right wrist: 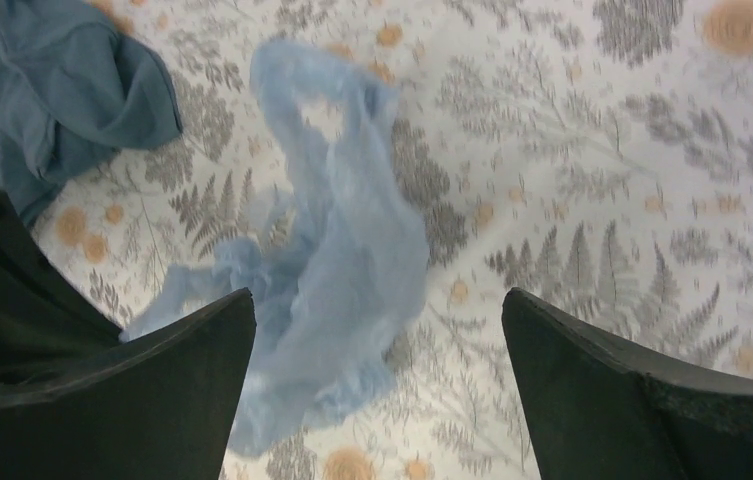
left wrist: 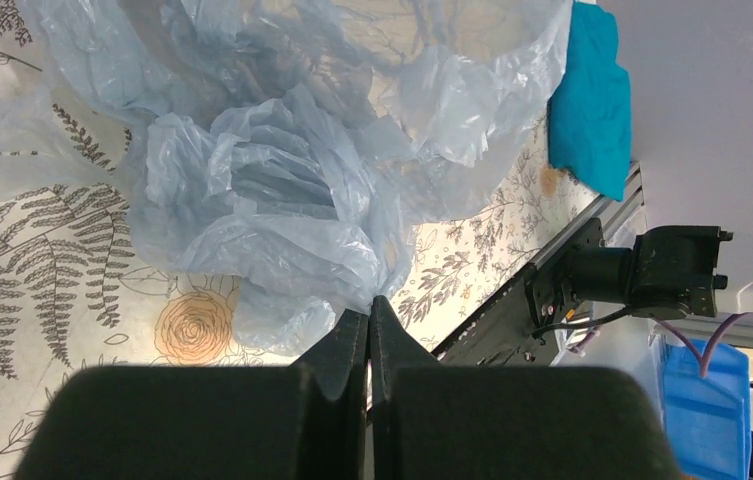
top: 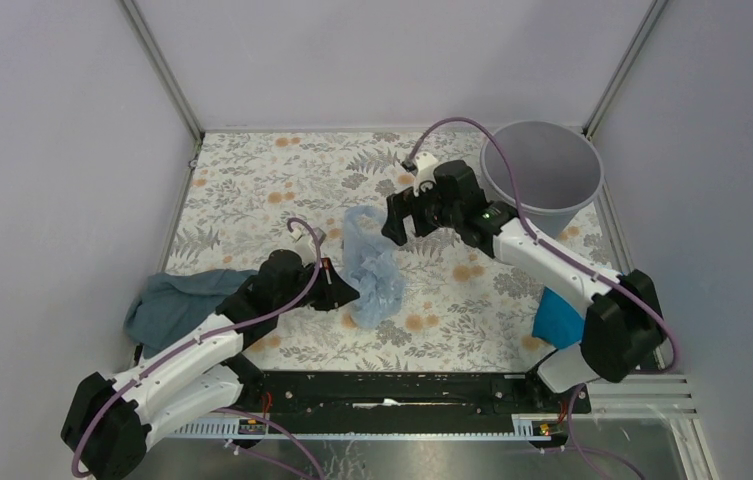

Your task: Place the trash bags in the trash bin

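The trash bag (top: 372, 268), a wrinkly pale-blue film, lies crumpled on the floral table mat in the middle. My left gripper (top: 344, 295) is at its left edge. In the left wrist view the jaws are pressed together, and my left gripper (left wrist: 370, 308) pinches a point of the bag (left wrist: 272, 190). My right gripper (top: 399, 225) hovers open just above the bag's upper right. In the right wrist view the right gripper (right wrist: 377, 310) is spread wide over the bag (right wrist: 347, 260) without touching it. The light-grey trash bin (top: 542, 175) stands upright at the back right, with nothing visible inside it.
A dark teal-grey cloth (top: 174, 300) lies at the left under the left arm and shows in the right wrist view (right wrist: 52, 90). A bright blue cloth (top: 557, 318) lies beside the right arm's base and shows in the left wrist view (left wrist: 592, 100). Walls enclose the mat.
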Motion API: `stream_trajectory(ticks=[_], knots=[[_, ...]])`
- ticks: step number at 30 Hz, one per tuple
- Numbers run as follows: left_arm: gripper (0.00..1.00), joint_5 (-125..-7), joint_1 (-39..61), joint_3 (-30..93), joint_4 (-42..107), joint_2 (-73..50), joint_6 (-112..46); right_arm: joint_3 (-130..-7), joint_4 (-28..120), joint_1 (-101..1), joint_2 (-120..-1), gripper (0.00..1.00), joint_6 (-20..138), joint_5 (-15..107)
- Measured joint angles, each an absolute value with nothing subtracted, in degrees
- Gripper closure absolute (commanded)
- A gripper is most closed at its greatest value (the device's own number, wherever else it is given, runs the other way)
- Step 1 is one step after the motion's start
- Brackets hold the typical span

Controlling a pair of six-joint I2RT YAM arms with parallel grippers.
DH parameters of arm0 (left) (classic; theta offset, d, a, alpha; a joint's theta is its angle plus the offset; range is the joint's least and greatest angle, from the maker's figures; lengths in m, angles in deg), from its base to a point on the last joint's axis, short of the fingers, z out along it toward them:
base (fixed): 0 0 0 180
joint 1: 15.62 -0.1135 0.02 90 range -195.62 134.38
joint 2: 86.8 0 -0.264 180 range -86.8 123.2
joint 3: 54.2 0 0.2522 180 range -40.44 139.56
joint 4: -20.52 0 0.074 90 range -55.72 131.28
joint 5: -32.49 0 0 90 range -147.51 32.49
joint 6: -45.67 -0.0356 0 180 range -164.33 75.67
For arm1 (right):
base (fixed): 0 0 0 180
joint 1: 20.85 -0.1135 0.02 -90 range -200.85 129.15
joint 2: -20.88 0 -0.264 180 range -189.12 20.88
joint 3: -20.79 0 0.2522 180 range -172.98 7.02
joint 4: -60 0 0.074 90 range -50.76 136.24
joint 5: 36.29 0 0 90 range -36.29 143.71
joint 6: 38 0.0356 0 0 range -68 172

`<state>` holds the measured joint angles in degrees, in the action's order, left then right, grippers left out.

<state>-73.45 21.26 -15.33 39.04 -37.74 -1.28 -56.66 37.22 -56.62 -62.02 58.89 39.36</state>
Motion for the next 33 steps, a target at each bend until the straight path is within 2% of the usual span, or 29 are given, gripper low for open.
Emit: stream_trajectory(ticks=[9,11,12,13,14,15,16,17,19,22,25,28,31,33], knots=[[1.00,-73.5,21.2,-15.3,40.8,-38.1,-2.0,-71.6,39.1,-56.8,-79.5,0.00,50.4,32.3],[1.00,-73.5,21.2,-15.3,40.9,-38.1,-2.1,-74.4,38.1,-56.8,-82.8,0.03,48.3,29.2],[1.00,-73.5,21.2,-15.3,41.0,-38.1,-2.3,-75.7,37.6,-56.8,-84.1,0.08,47.8,28.2],[1.00,-73.5,21.2,-15.3,41.2,-38.1,-2.4,-77.6,37.1,-56.9,-85.9,0.17,47.4,27.3],[1.00,-73.5,21.2,-15.3,41.4,-38.1,-2.5,-79.2,36.8,-57.0,-87.4,0.31,47.2,26.9],[1.00,-73.4,21.2,-15.3,41.7,-38.1,-2.5,-80.9,36.6,-57.1,-89.1,0.75,47.3,26.7],[1.00,-73.1,21.2,-15.3,42.2,-38.1,-2.6,-82.5,36.4,-57.2,-90.6,0.94,47.7,26.7],[1.00,-72.6,21.1,-15.3,42.7,-38.1,-2.6,-83.8,36.3,-57.3,-91.9,1.00,47.7,26.9],[1.00,-70.4,20.4,-13.8,46.6,-37.7,-2.4,-87.0,34.8,-57.6,-94.4,1.00,50.7,30.9],[1.00,-67.2,15.6,-6.6,54.3,-33.5,-2.1,-91.3,32.8,-57.8,-96.3,1.00,56.3,44.5],[1.00,-66.0,5.9,7.7,60.6,-23.0,-2.3,-95.4,30.7,-57.2,-96.3,1.00,60.7,55.9],[1.00,-65.1,-1.9,29.8,67.5,-8.6,-3.8,-108.3,24.1,-56.1,-98.8,1.00,62.2,62.6],[1.00,-63.7,-4.7,50.8,68.8,0.8,-6.6,-128.6,18.5,-55.6,-102.1,1.00,61.1,66.1],[1.00,-62.6,-4.1,57.9,67.3,0.0,-9.1,-130.4,18.8,-56.0,-99.1,1.00,59.1,66.2]])
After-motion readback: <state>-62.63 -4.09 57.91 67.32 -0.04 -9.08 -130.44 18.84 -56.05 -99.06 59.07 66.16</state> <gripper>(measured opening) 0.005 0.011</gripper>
